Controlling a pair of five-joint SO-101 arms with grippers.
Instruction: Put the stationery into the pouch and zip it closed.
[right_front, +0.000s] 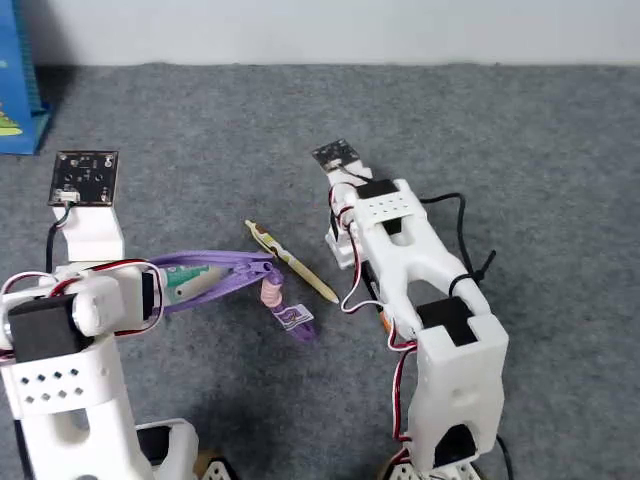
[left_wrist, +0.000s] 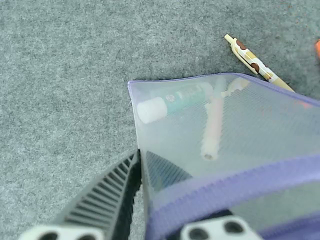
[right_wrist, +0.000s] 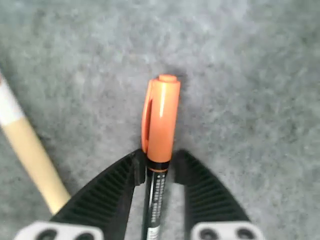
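Note:
My left gripper (left_wrist: 140, 156) is shut on one edge of the translucent pouch (left_wrist: 225, 130) with a purple zip band, holding it off the grey carpet. Inside it lie a white and green stick (left_wrist: 172, 100) and a pale pink pen (left_wrist: 214, 127). In the high view the pouch (right_front: 215, 275) stretches right from the left gripper (right_front: 165, 285), and its zip tag (right_front: 293, 317) hangs down. A beige spotted pen (right_front: 291, 261) lies on the carpet between the arms. My right gripper (right_wrist: 159, 161) is closing on an orange-capped marker (right_wrist: 161, 112) down at the carpet.
The grey carpet (right_front: 200, 130) runs back to a white wall. A blue box (right_front: 15, 90) stands at the far left edge. The beige pen (right_wrist: 27, 150) lies close beside the right gripper. The right arm's body (right_front: 420, 270) covers its own gripper from above.

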